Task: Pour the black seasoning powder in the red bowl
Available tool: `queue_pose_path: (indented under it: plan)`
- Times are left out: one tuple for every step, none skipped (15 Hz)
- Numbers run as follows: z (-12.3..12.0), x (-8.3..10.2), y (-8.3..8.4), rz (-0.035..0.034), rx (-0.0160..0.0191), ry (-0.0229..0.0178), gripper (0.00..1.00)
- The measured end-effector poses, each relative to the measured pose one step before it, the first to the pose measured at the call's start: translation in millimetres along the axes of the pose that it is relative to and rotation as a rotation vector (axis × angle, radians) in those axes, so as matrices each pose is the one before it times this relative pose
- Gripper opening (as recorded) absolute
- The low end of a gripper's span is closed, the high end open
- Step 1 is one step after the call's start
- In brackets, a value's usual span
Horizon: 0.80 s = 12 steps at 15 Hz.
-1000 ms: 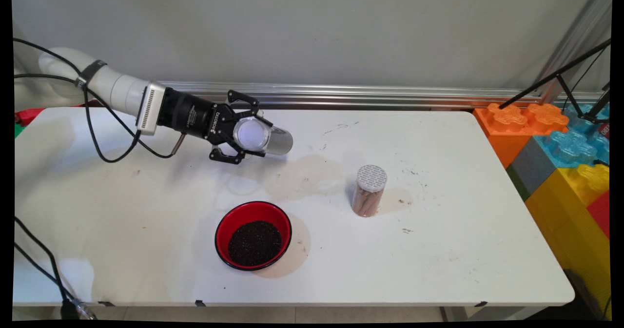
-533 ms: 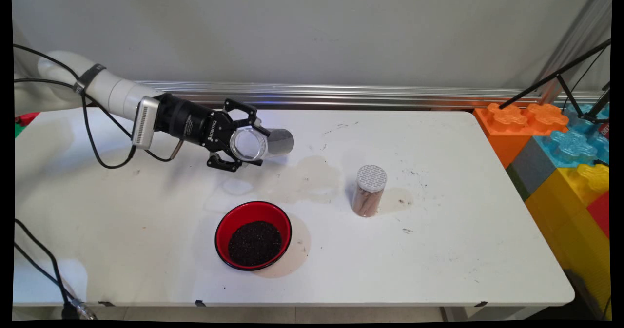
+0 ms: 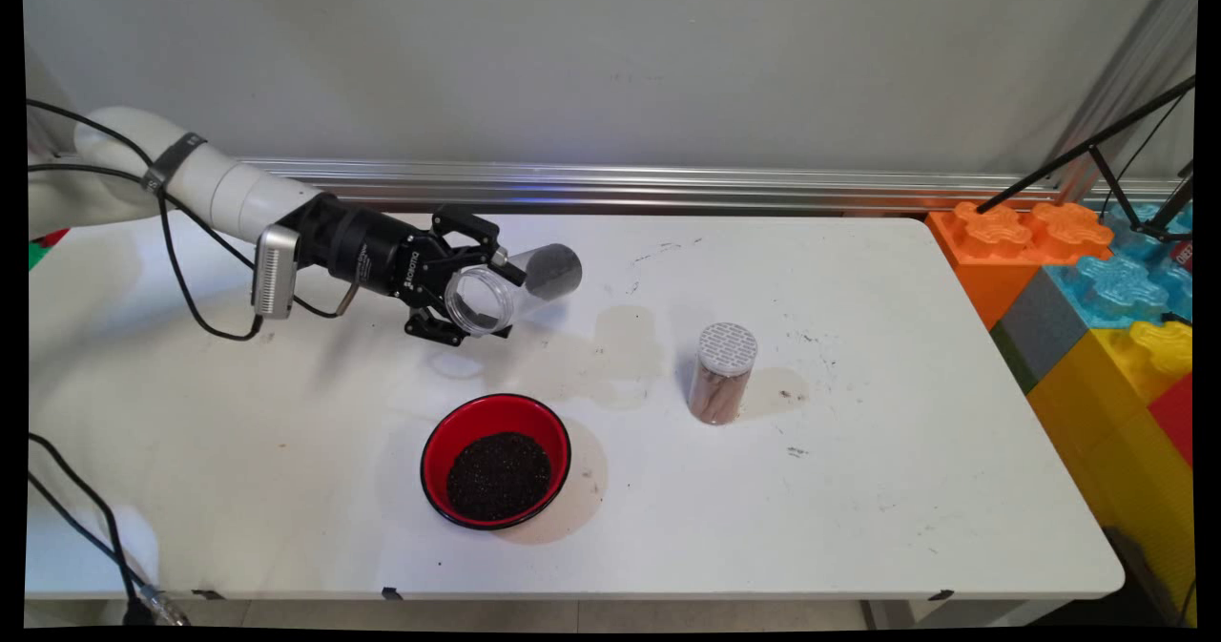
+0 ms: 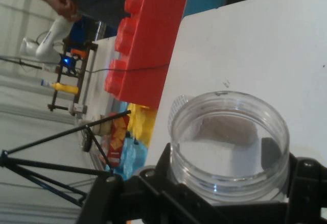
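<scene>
We see the hand [image 3: 474, 291] pinching a clear jar [image 3: 515, 285] on its side, up above the surface [image 3: 858, 489]. The jar is behind the red bowl [image 3: 496, 461], which has dark bits inside. A shaker [image 3: 723, 372] stands to the bowl's right, well apart from the jar.

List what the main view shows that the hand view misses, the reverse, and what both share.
Main view only: a red bowl of dark grains. Hand view only: a person's hand at the top left, and a yellow bottle on a rack. Both: the gripper shut on a clear empty jar lying sideways above the white table, plus an upright lidded jar and the big toy bricks.
</scene>
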Motion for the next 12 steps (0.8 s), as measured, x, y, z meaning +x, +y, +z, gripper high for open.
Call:
queue_pose_path:
  plan:
    - [0.36, 0.34, 0.45, 0.02646, -0.00073, 0.00292, 0.0]
    - [0.46, 0.34, 0.34, 0.02869, -0.00031, 0.00279, 0.0]
    - [0.67, 0.45, 0.31, 0.02751, -0.00085, 0.00346, 0.0]
    - [0.64, 0.27, -0.02, 0.02331, 0.0, 0.00251, 0.0]
    - [0.28, 0.34, 0.13, 0.01432, -0.00015, 0.00157, 0.0]
    - [0.7, 0.36, 0.0, 0.02169, -0.00001, 0.00271, 0.0]
    - [0.54, 0.18, -0.04, 0.01494, 0.00019, 0.00159, 0.0]
    - [0.8, 0.29, -0.14, 0.0212, 0.00027, 0.00226, 0.0]
    - [0.7, 0.1, -0.11, 0.01403, 0.00017, 0.00193, 0.0]
    - [0.67, 0.25, -0.16, 0.01794, 0.00051, 0.00211, 0.0]
    - [1.08, 0.51, -0.22, 0.02847, 0.00034, 0.00378, 0.0]
    - [1.04, 0.25, -0.34, 0.02438, 0.00042, 0.00341, 0.0]
